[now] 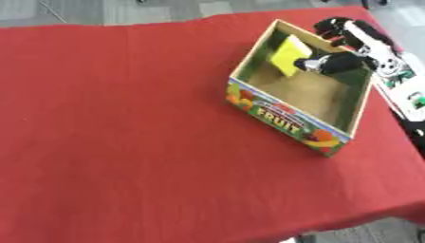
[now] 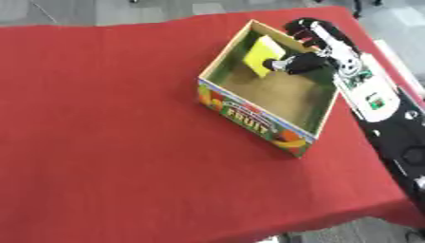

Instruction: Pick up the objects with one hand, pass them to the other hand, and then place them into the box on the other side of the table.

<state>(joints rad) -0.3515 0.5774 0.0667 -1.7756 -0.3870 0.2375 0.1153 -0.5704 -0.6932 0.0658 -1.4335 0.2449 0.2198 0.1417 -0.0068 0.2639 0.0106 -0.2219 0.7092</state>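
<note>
Red tablecloth [image 1: 124,133] covers the whole table, grey floor showing past the far edge at 12 o'clock. One cardboard box [image 2: 257,124] sits on the cloth toward 2 o'clock of the table, turned askew so a corner points toward the near edge. Printed fruit pictures and the word FRUIT on its near outer wall, green on the inner walls, plain brown floor inside.

Right hand [image 2: 309,60] comes in from 3 o'clock, arm black with a white panel running along the table's right edge. The hand reaches over the box's right wall into the far part of the box. Its dark thumb reaches in toward a thick yellow object [image 1: 291,55], touching its right edge at about 3 o'clock of the object. Looks like only a touch on that edge. The hand's fingers arch over the far corner of the box at 1 o'clock, outside the rim.

The yellow object is inside the box, standing tilted against the far-left inner wall, lower edge down near the box floor. Cannot tell if the lower edge is actually resting on the floor or just above it.

Box floor otherwise shows bare brown.

Left hand does not show in either view. Left and near parts of the cloth, 6 through 10 o'clock, show only red fabric with light wrinkles.
</note>
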